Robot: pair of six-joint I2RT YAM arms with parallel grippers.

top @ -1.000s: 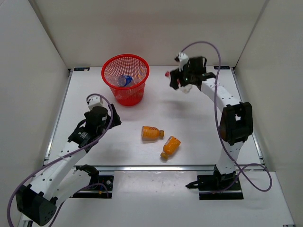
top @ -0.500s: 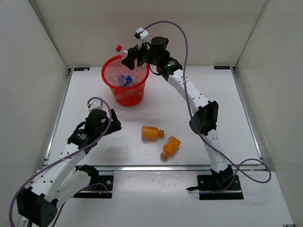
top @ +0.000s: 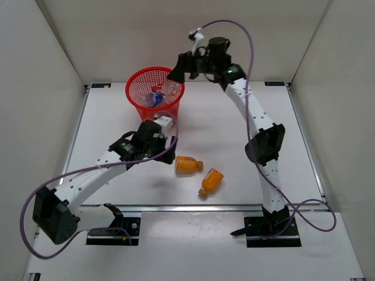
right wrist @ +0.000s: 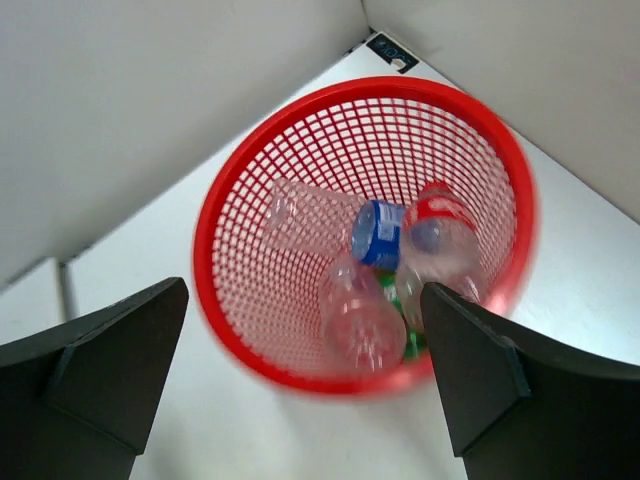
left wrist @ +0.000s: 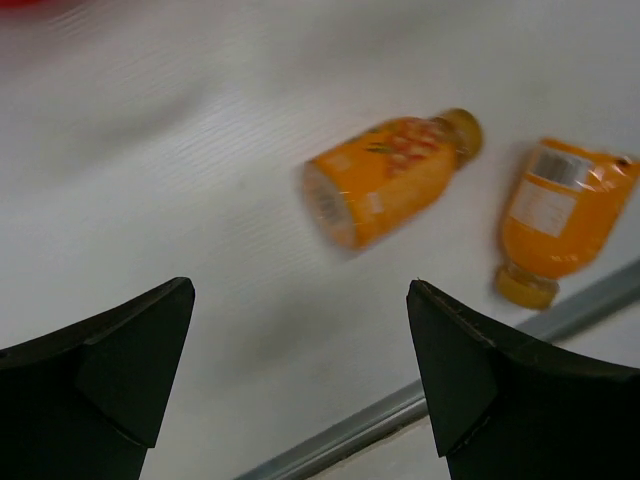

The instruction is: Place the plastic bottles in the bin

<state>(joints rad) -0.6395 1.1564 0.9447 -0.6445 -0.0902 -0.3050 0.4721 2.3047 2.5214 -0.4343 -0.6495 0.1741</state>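
A white desk (top: 234, 129), boxed in by plain pale walls on three sides, carries everything here. At its back, left of centre, stands the red mesh bin (top: 158, 120), upright with its mouth open to the ceiling so bottles can simply be dropped in. The right wrist view shows a plain clear bottle (right wrist: 360, 320), a blue-labelled one (right wrist: 380, 232) and a red-labelled one (right wrist: 440, 225) piled at the bottom, with a sliver of green (right wrist: 410, 345) beneath them; so probably four bottles inside, though the green one is mostly hidden. Nearer and just right of the bin, the left tool (top: 166, 141) hovers low over the desk with its jaws spread wide and nothing between them, angled toward the loose bottles as if lining up a pick. The right tool (top: 179, 70) hangs above the bin's far right rim, jaws likewise apart and empty, looking at a slant into the mesh. Right of the left tool lie two orange bottles on their sides, one (top: 188, 165) closer to it, the other (top: 211, 181) nearer the front edge. Two of six remain out.
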